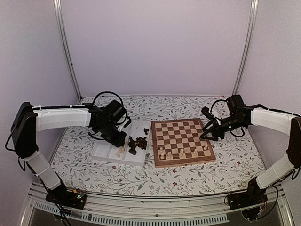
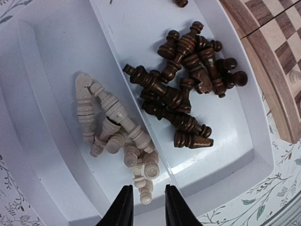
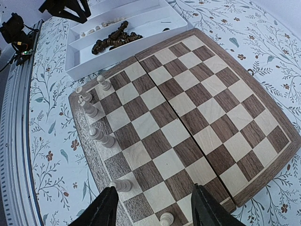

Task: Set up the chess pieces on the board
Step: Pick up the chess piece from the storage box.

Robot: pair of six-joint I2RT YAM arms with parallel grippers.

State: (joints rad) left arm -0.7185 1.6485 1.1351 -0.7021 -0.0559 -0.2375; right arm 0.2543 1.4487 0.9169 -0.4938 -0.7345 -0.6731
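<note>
The board (image 3: 188, 108) lies under the right gripper (image 3: 154, 190), whose jaws are spread wide and empty. The tray (image 2: 47, 70) lies under the left gripper (image 2: 148, 190). Its jaws are narrowly parted and we see nothing gripped. Standing cream pieces (image 3: 101, 136) line the board edge beside the right fingers. Heaped cream pieces (image 2: 117, 136) lie just ahead of the left tips, with dark pieces (image 2: 188, 94) further off.

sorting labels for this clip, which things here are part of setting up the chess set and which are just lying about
Part of the job:
loose cream pieces
loose dark pieces
white tray holding both
board
standing cream pieces on it

Just lying about:
flowered tablecloth
metal rail at the near edge
</note>
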